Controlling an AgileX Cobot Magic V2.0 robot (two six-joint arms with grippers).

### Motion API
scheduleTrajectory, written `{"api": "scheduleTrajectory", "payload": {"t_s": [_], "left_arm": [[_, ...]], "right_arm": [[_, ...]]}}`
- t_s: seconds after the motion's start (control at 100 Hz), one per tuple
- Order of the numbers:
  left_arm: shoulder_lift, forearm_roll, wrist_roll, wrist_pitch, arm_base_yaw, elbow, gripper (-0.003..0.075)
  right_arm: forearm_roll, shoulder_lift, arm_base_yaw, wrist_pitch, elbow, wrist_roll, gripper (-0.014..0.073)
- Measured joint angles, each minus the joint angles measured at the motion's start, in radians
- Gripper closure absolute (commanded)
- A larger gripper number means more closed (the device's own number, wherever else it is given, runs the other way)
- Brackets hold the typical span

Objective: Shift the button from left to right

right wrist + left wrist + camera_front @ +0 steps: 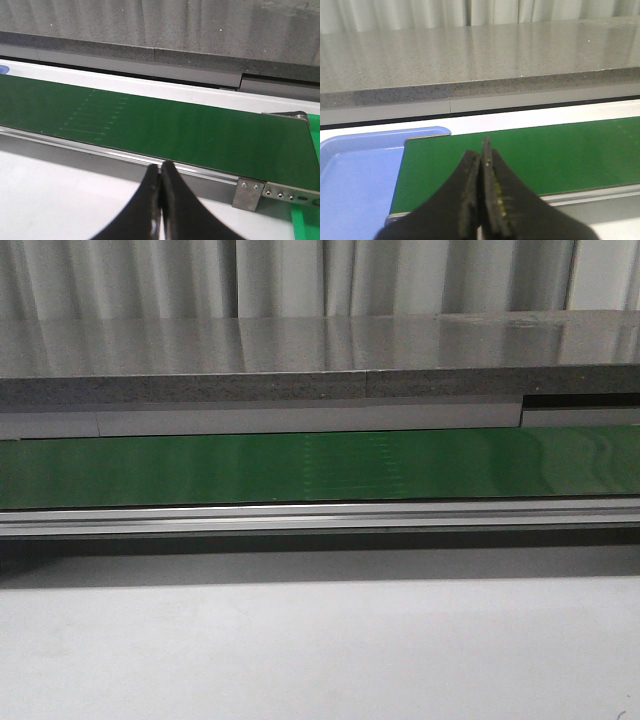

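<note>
The button is out of view in all three views. My left gripper (pixel 481 150) is shut and empty, held up in front of the left end of the green conveyor belt (pixel 530 155), beside a blue tray (pixel 355 175). My right gripper (pixel 160 172) is shut and empty, above the white table just in front of the belt's metal rail (pixel 125 155), near the belt's right end. Neither arm shows in the front view, where the belt (pixel 320 468) lies bare.
A grey stone shelf (pixel 300 355) runs behind the belt. The blue tray holds nothing that I can see. A metal bracket (pixel 248 193) sits at the belt's right end, with a green edge (pixel 305 225) beyond. The white tabletop (pixel 320 650) lies in front.
</note>
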Motion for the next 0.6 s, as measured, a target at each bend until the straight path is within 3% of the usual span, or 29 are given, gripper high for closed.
{"api": "scheduleTrajectory", "payload": {"t_s": [0.18, 0.33, 0.6], "left_arm": [[0.0, 0.0, 0.0, 0.0, 0.0, 0.0, 0.0741], [0.0, 0.0, 0.0, 0.0, 0.0, 0.0, 0.0741], [0.0, 0.0, 0.0, 0.0, 0.0, 0.0, 0.0741]], "right_arm": [[0.0, 0.0, 0.0, -0.01, 0.007, 0.0, 0.0661], [-0.02, -0.002, 0.0, -0.098, 0.05, 0.004, 0.0661], [-0.143, -0.125, 0.001, -0.23, 0.203, 0.141, 0.0661]]}}
